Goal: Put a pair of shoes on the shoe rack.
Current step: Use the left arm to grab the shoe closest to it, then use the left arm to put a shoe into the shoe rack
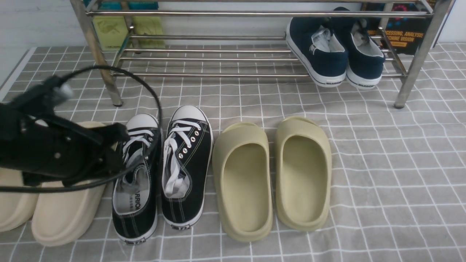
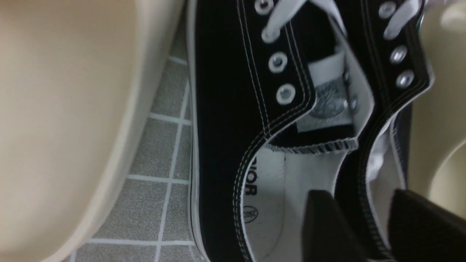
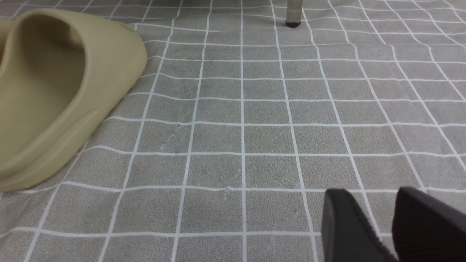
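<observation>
Hovering my left tool (image 2: 360, 207), narrowly parted, astride the adjoining inner collars, I see the pair of shoes (image 1: 185, 160) on the bench (image 1: 382, 163), heels toward me, toes toward the shoe rack (image 1: 218, 74). My right tool (image 3: 375, 203), narrowly parted and empty, is well apart.

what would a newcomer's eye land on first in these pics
The blurred black left arm looms at the front left, its left gripper open over the collars of the black sneakers. To their right lie olive slides. Behind, navy slip-ons sit at the right end of the chrome shoe rack.
</observation>
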{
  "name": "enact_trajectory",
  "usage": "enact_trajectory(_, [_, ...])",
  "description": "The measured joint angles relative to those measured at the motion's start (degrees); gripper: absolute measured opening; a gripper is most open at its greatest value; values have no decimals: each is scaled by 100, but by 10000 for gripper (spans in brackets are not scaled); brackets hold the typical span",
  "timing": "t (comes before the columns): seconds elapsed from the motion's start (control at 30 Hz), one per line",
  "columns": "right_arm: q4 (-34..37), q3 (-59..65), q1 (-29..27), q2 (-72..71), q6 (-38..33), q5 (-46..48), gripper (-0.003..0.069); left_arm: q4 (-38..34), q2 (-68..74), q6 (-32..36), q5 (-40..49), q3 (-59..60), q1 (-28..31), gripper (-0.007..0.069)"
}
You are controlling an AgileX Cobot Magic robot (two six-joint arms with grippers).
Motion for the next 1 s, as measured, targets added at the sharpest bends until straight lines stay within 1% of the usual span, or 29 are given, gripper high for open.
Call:
enact_trajectory(0.03, [0, 0, 0, 0, 0, 0, 239, -61, 147, 219, 29, -5, 0, 348])
enact_trajectory(0.13, [0, 0, 0, 0, 0, 0, 239, -60, 547, 540, 59, -12, 0, 454])
enact_trajectory(0.2, [0, 0, 0, 0, 0, 0, 239, 60, 763, 593, 42, -23, 0, 471])
enact_trajectory(0.27, [0, 0, 0, 0, 0, 0, 239, 225, 956, 574, -48, -23, 0, 463])
enact_trajectory(0.33, [0, 0, 0, 0, 0, 0, 239, 394, 1189, 411, -252, -23, 0, 417])
enact_trajectory(0.37, [0, 0, 0, 0, -2, 0, 239, 448, 1314, 307, -401, -23, 0, 373])
enact_trajectory(0.4, [0, 0, 0, 0, -2, 0, 239, 449, 1332, 286, -426, -25, 0, 355])
enact_trajectory(0.47, [0, 0, 0, 0, -2, 0, 239, 489, 1488, 87, -610, -29, 0, 280])
enact_trajectory(0.5, [0, 0, 0, 0, -2, 0, 239, 547, 1603, -101, -686, -44, 0, 163])
enact_trajectory(0.6, [0, 0, 0, 0, -2, 0, 239, 661, 1648, -218, -714, -51, 9, -8])
enact_trajectory(0.7, [0, 0, 0, 0, -2, 0, 239, 702, 1595, -249, -701, -64, 7, -13])
enact_trajectory(0.8, [0, 0, 0, 0, -2, 0, 239, 729, 1423, -249, -442, -245, 7, -13])
enact_trajectory(0.9, [0, 0, 0, 0, -2, 0, 239, 734, 1113, -233, 84, -656, 7, -13])
enact_trajectory(1.0, [0, 0, 0, 0, -2, 0, 239, 734, 978, -216, 318, -1202, 7, -13])
